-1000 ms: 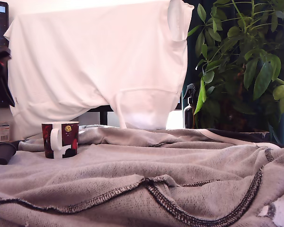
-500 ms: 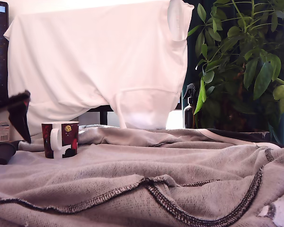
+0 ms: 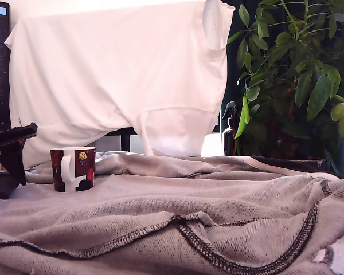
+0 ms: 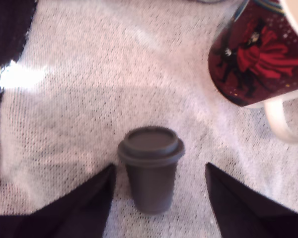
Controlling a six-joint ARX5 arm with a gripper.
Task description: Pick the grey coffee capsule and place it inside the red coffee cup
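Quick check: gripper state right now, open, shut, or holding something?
Gripper: open, holding nothing; its dark fingers stand apart on either side of the small dark grey tapered coffee capsule, not touching it.

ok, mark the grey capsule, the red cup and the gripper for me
grey coffee capsule (image 4: 151, 171), wrist view, on its tapered side wall below the rim.
red coffee cup (image 3: 83, 166), exterior view, on the dark red side right of the white handle.
gripper (image 4: 159, 198), wrist view, midway between the two dark fingertips, open around the capsule.
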